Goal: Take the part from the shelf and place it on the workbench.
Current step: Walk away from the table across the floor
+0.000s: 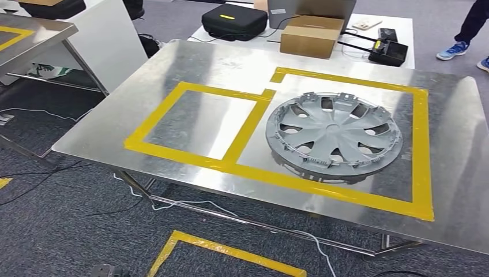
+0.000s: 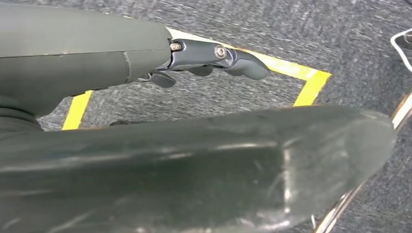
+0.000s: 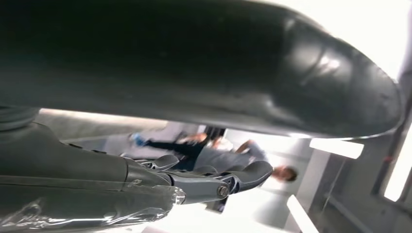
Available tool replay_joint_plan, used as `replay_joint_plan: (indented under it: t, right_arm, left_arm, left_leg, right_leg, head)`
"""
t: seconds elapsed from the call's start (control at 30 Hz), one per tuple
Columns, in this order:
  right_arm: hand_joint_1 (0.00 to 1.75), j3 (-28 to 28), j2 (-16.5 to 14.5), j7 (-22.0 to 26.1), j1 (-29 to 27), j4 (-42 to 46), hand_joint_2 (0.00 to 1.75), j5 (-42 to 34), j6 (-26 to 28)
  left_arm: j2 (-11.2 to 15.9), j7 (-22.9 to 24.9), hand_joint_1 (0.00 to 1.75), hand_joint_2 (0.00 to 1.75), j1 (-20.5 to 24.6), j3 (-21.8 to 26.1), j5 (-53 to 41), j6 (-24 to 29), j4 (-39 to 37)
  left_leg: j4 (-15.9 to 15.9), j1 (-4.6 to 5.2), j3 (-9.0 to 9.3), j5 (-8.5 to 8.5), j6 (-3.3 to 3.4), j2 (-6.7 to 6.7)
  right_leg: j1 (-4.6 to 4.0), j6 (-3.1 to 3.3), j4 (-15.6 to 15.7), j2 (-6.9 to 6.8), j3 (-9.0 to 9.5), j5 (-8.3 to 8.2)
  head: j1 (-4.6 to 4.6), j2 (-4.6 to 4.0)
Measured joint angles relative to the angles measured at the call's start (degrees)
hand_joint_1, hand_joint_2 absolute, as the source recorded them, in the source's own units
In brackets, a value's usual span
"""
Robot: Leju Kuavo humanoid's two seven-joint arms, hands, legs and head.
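The wheel cover (image 1: 333,136) lies on the table (image 1: 190,63). Both hands, left hand (image 2: 214,60) and right hand (image 3: 214,182), are empty with loose fingers. A bump could slide it.

Grey speckled carpet floor (image 1: 69,231) carries yellow tape outlines (image 1: 225,251) and loose white cables (image 1: 190,203). A brushed-metal tabletop (image 1: 190,63) on steel legs bears yellow taped rectangles (image 1: 199,124). Beyond it, a white table (image 1: 398,26) holds a brown cardboard box (image 1: 311,36) and black zipped case (image 1: 233,21). A person's blue shoe (image 1: 452,51) stands nearby.
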State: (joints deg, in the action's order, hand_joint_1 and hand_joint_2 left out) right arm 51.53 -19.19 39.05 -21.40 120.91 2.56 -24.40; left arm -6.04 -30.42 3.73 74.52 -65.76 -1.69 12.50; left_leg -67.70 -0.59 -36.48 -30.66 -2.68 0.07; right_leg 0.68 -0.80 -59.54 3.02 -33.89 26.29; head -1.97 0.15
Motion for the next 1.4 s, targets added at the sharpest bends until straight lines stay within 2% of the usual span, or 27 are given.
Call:
replay_joint_plan:
  t: [0.07,0.1,0.13,0.2,0.23,0.3,0.37,0.4,0.43,0.47,0.53,0.6,0.63,0.7,0.77,0.83,0.9,0.93,0.97,1.03,1.1,1.17,1.23,1.27,1.3,1.33,1.4]
  right_arm:
    - [0.00,0.2,-0.1,-0.1,-0.1,-1.4,0.00,0.6,1.0]
    - [0.00,0.4,-0.1,-0.1,-0.1,-2.1,0.00,1.0,1.3]
    - [0.00,0.6,-0.2,-0.1,-0.1,-2.8,0.00,1.3,1.6]
    - [0.00,1.2,-0.3,-0.2,-0.2,-4.2,0.00,2.0,1.8]
    - [0.00,1.5,-0.3,-0.3,-0.2,-4.9,0.00,2.3,1.9]
    - [0.00,2.0,-0.3,-0.4,-0.1,-6.4,0.00,2.8,2.0]
    - [0.00,2.2,-0.4,-0.5,0.1,-7.7,0.00,3.1,2.0]
    - [0.00,2.3,-0.4,-0.5,0.2,-8.2,0.00,3.1,2.0]
    - [0.00,2.5,-0.4,-0.6,0.2,-8.6,0.00,3.2,2.0]
    - [0.00,2.6,-0.4,-0.6,0.2,-8.9,0.00,3.3,2.0]
    - [0.00,2.8,-0.4,-0.9,0.2,-9.7,0.00,3.7,2.1]
    - [0.00,2.9,-0.4,-1.2,0.2,-10.6,0.00,4.4,2.3]
    - [0.00,2.9,-0.4,-1.3,0.2,-11.1,0.00,4.7,2.5]
    - [0.00,2.9,-0.4,-1.3,0.1,-12.3,0.00,5.3,3.1]
    - [0.00,2.9,-0.5,-1.4,0.1,-13.3,0.00,6.0,3.6]
    - [0.00,2.8,-0.6,-1.7,0.1,-14.3,0.00,7.2,4.0]
    - [0.00,2.6,-0.6,-1.9,0.2,-15.5,0.00,8.3,4.5]
    - [0.00,2.6,-0.6,-2.0,0.1,-16.1,0.00,8.5,4.6]
    - [0.00,2.5,-0.7,-2.0,0.1,-16.7,0.00,8.7,4.8]
    - [0.00,2.4,-0.8,-2.9,0.1,-17.8,0.00,9.7,4.9]
    - [0.00,2.3,-0.8,-5.1,0.3,-19.8,0.00,13.2,5.0]
    - [0.00,3.2,-0.9,-8.2,1.1,-23.7,0.00,21.1,4.8]
    - [0.00,5.7,-0.9,-12.5,3.1,-29.6,0.00,34.5,3.8]
    - [0.00,7.8,-0.8,-15.2,4.4,-33.4,0.00,43.0,3.4]
    - [0.00,10.2,-0.7,-18.1,5.8,-37.3,0.00,51.2,3.4]
    - [0.00,13.1,-0.4,-21.0,7.3,-41.8,0.00,58.5,4.3]
    - [0.00,18.6,0.6,-25.9,10.1,-51.1,0.00,68.2,6.9]
  left_arm:
    - [0.0,0.0,0.00,0.00,0.0,0.2,0.2,0.0,0.0]
    - [0.0,0.0,0.00,0.00,0.1,0.3,0.3,0.1,0.0]
    - [0.0,0.0,0.00,0.00,0.1,0.4,0.3,0.1,0.0]
    - [0.0,0.0,0.00,0.00,0.2,0.5,0.4,0.1,0.0]
    - [-0.1,0.0,0.00,0.00,0.2,0.6,0.4,0.2,0.0]
    - [-0.1,0.0,0.00,0.00,0.2,0.8,0.4,0.2,0.0]
    - [0.0,0.0,0.00,0.00,0.1,1.0,0.5,0.3,0.0]
    - [0.0,0.0,0.00,0.00,0.0,1.1,0.5,0.3,0.0]
    - [-0.1,0.0,0.00,0.00,0.0,1.2,0.5,0.3,0.0]
    - [-0.1,0.0,0.00,0.00,0.0,1.3,0.5,0.3,0.0]
    - [-0.1,0.0,0.00,0.00,0.0,1.4,0.5,0.3,0.0]
    - [-0.1,0.0,0.00,0.00,0.1,1.4,0.7,0.3,0.0]
    - [-0.1,0.0,0.00,0.00,0.1,1.4,0.8,0.3,0.0]
    - [-0.1,0.0,0.00,0.00,0.2,1.4,1.0,0.3,0.0]
    - [-0.1,0.0,0.00,0.00,0.3,1.5,1.2,0.3,0.0]
    - [-0.1,0.1,0.00,0.00,0.3,1.7,1.4,0.4,0.0]
    - [-0.2,0.3,0.00,0.00,0.3,2.0,1.6,0.6,0.0]
    - [-0.2,0.4,0.00,0.00,0.2,2.2,1.8,0.7,0.0]
    - [-0.2,0.4,0.00,0.00,0.2,2.3,1.9,0.8,0.0]
    - [-0.1,0.7,0.00,0.87,0.2,2.6,2.2,1.2,0.0]
    - [-0.2,1.3,0.00,1.75,0.4,2.9,2.4,2.0,0.0]
    - [-0.3,2.0,0.00,1.75,0.5,3.2,2.7,2.7,0.0]
    - [-0.3,2.5,0.00,1.75,0.5,3.5,2.8,3.2,0.0]
    - [-0.3,2.6,0.00,1.75,0.6,3.5,2.7,3.2,0.0]
    - [-0.2,2.7,0.00,1.75,0.6,3.6,2.4,3.2,0.0]
    - [-0.1,2.9,0.00,1.75,0.5,3.6,2.1,3.2,0.0]
    - [0.2,3.4,0.00,1.75,0.4,3.6,1.4,3.2,0.0]
  left_leg:
    - [6.9,-0.13,3.27,2.75,0.35,-1.80]
    - [8.8,-0.17,4.20,3.12,0.56,-2.50]
    - [9.7,-0.15,4.55,3.03,0.82,-2.87]
    - [10.0,-0.17,4.63,3.15,1.52,-2.17]
    - [10.1,-0.24,4.67,3.26,1.92,-1.78]
    - [10.2,-0.36,4.74,3.38,2.56,-0.86]
    - [10.2,-0.14,4.79,3.28,2.85,0.06]
    - [10.2,-0.04,4.82,3.23,2.90,0.53]
    - [10.2,0.02,4.90,3.17,2.91,0.96]
    - [10.2,0.04,5.04,3.07,2.86,1.36]
    - [10.2,0.06,5.53,2.77,2.54,2.07]
    - [10.1,0.29,5.98,2.43,1.95,2.58]
    - [10.2,0.40,6.12,2.37,1.63,2.79]
    - [10.5,0.37,6.26,2.37,1.02,3.25]
    - [9.4,0.25,5.84,1.28,0.44,2.66]
    - [4.1,0.19,3.34,-1.89,0.06,1.32]
    - [-3.2,0.17,-0.43,-4.79,-0.04,0.69]
    - [-5.1,0.18,-1.58,-4.87,-0.01,0.58]
    - [-4.9,0.19,-1.74,-3.81,0.09,0.52]
    - [1.1,0.19,0.83,0.41,0.44,0.40]
    - [8.0,0.19,4.02,3.05,0.80,0.09]
    - [10.5,0.22,5.03,3.30,1.19,-0.13]
    - [10.7,0.00,5.08,3.54,1.83,0.00]
    - [10.9,-0.11,5.16,3.67,2.23,0.08]
    - [11.0,-0.21,5.22,3.80,2.56,0.16]
    - [11.1,-0.16,5.23,3.84,2.79,0.22]
    - [11.1,0.03,5.21,3.81,2.97,0.29]
  right_leg:
    - [-0.10,-0.42,-0.2,0.94,-0.12,-0.01]
    - [-0.15,-0.73,-0.1,1.33,-0.25,-0.04]
    - [-0.18,-1.09,-0.1,1.69,-0.39,-0.11]
    - [-0.05,-1.79,0.3,2.18,-0.55,-0.31]
    - [-0.05,-2.10,0.0,1.76,-0.72,-0.03]
    - [-0.10,-2.59,-4.0,-0.26,-2.48,2.57]
    - [-0.07,-2.92,-11.6,-2.09,-5.98,6.50]
    - [-0.05,-3.01,-14.5,-2.39,-7.35,7.56]
    - [-0.04,-3.05,-15.5,-2.52,-7.79,7.52]
    - [-0.04,-3.04,-14.4,-2.62,-7.12,6.42]
    - [-0.04,-2.94,-7.1,-3.63,-3.16,2.78]
    - [-0.15,-2.45,-1.1,-4.60,-0.01,0.76]
    - [-0.26,-2.11,-0.2,-4.72,0.45,0.65]
    - [-0.35,-1.28,-0.1,-3.94,0.36,0.52]
    - [-0.16,-0.58,0.2,-3.35,0.38,0.24]
    - [0.02,-0.10,0.4,-2.92,0.41,0.06]
    - [-0.01,0.11,0.4,-2.45,0.32,0.05]
    - [-0.03,0.14,0.4,-2.19,0.33,0.06]
    - [-0.04,0.15,0.4,-1.92,0.37,0.06]
    - [-0.03,0.05,0.4,-1.47,0.53,0.07]
    - [-0.27,-0.40,0.3,-1.14,0.56,0.18]
    - [-0.52,-1.06,0.6,-0.95,0.45,0.11]
    - [-0.52,-1.68,0.9,-1.00,0.55,0.08]
    - [-0.52,-2.00,0.3,-1.25,0.38,0.67]
    - [-0.48,-2.29,-1.4,-1.58,-0.27,1.90]
    - [-0.43,-2.53,-4.5,-1.95,-1.56,3.74]
    - [-0.31,-2.84,-12.2,-2.36,-5.19,7.41]
  head:
    - [0.07,0.00]
    - [0.10,0.00]
    - [0.14,0.00]
    - [0.14,0.00]
    - [0.06,0.00]
    - [-0.34,0.00]
    - [-0.64,0.00]
    - [-0.63,0.00]
    - [-0.63,0.00]
    - [-0.63,0.00]
    - [-0.65,0.00]
    - [-0.63,0.00]
    - [-0.61,0.00]
    - [-0.60,0.00]
    - [-0.50,0.00]
    - [-0.21,0.00]
    - [-0.04,0.00]
    - [-0.02,0.00]
    - [0.00,0.00]
    - [0.05,0.00]
    - [0.15,0.00]
    - [0.22,0.00]
    - [0.23,0.00]
    - [0.09,0.00]
    - [-0.07,0.00]
    - [-0.28,0.00]
    - [-0.50,0.00]
